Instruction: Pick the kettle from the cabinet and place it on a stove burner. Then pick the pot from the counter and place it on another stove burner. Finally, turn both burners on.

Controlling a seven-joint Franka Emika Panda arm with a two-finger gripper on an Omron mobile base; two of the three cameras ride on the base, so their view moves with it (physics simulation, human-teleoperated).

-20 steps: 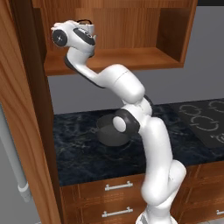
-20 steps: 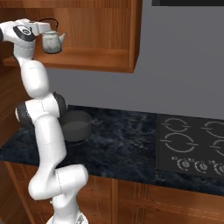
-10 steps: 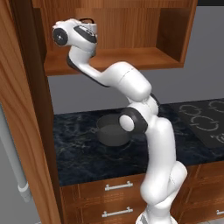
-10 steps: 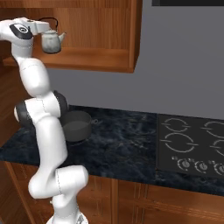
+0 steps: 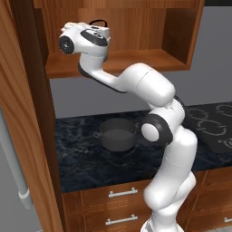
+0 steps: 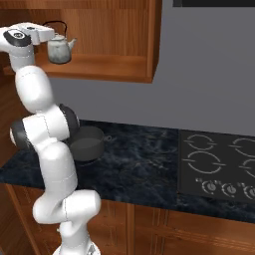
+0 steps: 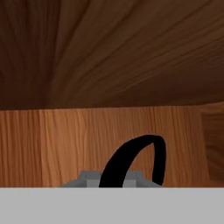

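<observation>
The silver-grey kettle (image 6: 59, 49) hangs upright from my gripper above the shelf of the open wooden cabinet (image 6: 110, 66), its spout pointing right. My gripper (image 6: 48, 35) reaches in from the left at the height of the black arched handle (image 7: 139, 161); its fingers hold the handle. In the left base view the hand (image 5: 89, 38) covers the kettle and just the handle top (image 5: 98, 21) peeks out. The dark grey pot (image 5: 118, 135) sits on the marble-look counter (image 5: 86, 161), behind my elbow. The black cooktop (image 6: 219, 159) with ring burners lies at the right.
A tall wooden panel (image 5: 27, 136) rises close on the left of the cabinet. Drawers with silver handles (image 5: 122, 193) run below the counter. Small knobs (image 6: 219, 187) line the cooktop's front edge. The cabinet's right side wall (image 6: 154, 40) bounds the shelf.
The hand has edged a little further out of the cabinet with the kettle and the elbow has swung slightly right. The pot stays where it was.
</observation>
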